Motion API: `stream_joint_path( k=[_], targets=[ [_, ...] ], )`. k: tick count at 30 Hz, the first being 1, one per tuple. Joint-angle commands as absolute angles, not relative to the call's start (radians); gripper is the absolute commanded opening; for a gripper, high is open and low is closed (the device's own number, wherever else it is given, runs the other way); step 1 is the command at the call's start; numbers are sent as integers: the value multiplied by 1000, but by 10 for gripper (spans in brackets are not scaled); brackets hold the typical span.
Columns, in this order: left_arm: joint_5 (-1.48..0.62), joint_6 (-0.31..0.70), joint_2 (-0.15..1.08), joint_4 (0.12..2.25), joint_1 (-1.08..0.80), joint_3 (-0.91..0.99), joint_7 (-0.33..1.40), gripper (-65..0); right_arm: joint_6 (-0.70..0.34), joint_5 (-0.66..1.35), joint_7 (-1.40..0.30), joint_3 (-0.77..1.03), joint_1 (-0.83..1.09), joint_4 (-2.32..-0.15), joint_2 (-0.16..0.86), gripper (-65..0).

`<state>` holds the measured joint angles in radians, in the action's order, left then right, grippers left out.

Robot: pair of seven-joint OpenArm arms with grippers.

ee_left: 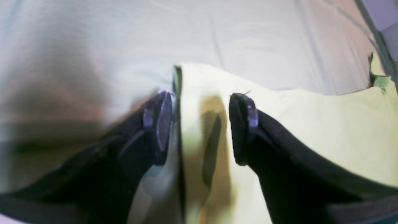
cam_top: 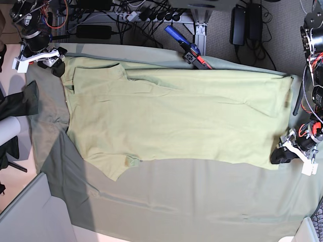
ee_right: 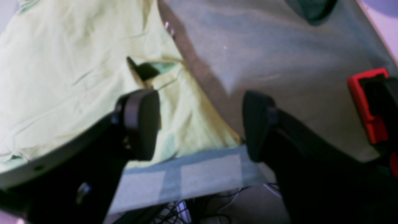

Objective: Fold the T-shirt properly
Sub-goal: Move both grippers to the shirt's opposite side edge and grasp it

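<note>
Base view: T-shirt [cam_top: 176,116] flat; left end effector [ee_left: 199,124] released (straddling hem corner), right end effector [ee_right: 200,124] released.

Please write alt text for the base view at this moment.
A pale yellow-green T-shirt lies spread flat on a grey-green table cloth. The left hand sits at its right edge, the right hand at its upper left corner.

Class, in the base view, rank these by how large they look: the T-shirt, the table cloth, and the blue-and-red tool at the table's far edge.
1. Table cloth, largest.
2. T-shirt, lying on it.
3. Blue-and-red tool, clearly smallest.
</note>
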<state>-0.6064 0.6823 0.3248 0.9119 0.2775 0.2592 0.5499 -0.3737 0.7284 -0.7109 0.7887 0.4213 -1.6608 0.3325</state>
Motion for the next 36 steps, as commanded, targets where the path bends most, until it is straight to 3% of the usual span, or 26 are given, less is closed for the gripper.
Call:
stream_joint_path(
  k=[1,12,14,17,18,27,36],
  targets=[
    [-611,698,329,925,296,260,558,-317,-400,740,-689,798,422,-1678,352,-235],
    [-615,698,299,929,296,260,575,-332,-400,741,-684,798,421,-1678,352,-235],
    [-623,698,299,929,296,260,566,-433,-400,741,-677,798,421,-1678,352,-235],
    [-638,698,300,929,296,260,530,-634,-400,741,-677,798,421,-1678,352,-235],
    [-648,698,302,931,296,260,525,-650,-400,741,-675,799,421,-1678,352,-236],
    [-730,698,328,1073,296,262,643,-650,-400,741,-670,809,329,-1679,358,-236],
    [-752,698,327,1110,287,262,688,-650,-398,686,-662,809,107,-1667,380,-236]
  ],
)
